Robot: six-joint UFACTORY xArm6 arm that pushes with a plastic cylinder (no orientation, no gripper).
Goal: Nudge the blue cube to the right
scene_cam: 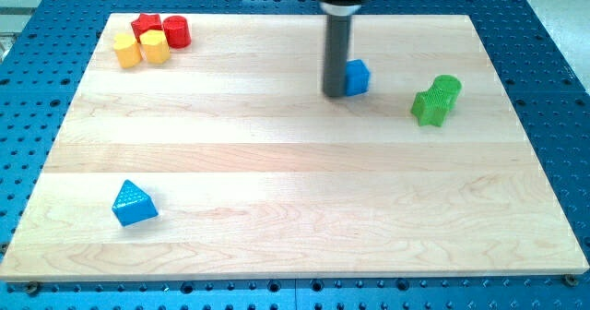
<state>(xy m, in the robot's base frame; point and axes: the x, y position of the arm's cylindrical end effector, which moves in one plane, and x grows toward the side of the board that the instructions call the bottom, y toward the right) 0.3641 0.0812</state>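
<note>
The blue cube (357, 77) sits on the wooden board (295, 199) toward the view's upper middle-right. My tip (334, 93) is right against the cube's left side, touching or nearly touching it. The dark rod rises from there to the view's top edge and hides part of the cube's left face.
A green star-like block (429, 108) and a green cylinder (446, 89) lie to the cube's right. At the view's top left are a red star block (146, 25), a red cylinder (177, 31), and two yellow blocks (127, 49) (155, 47). A blue triangular block (133, 203) is at bottom left.
</note>
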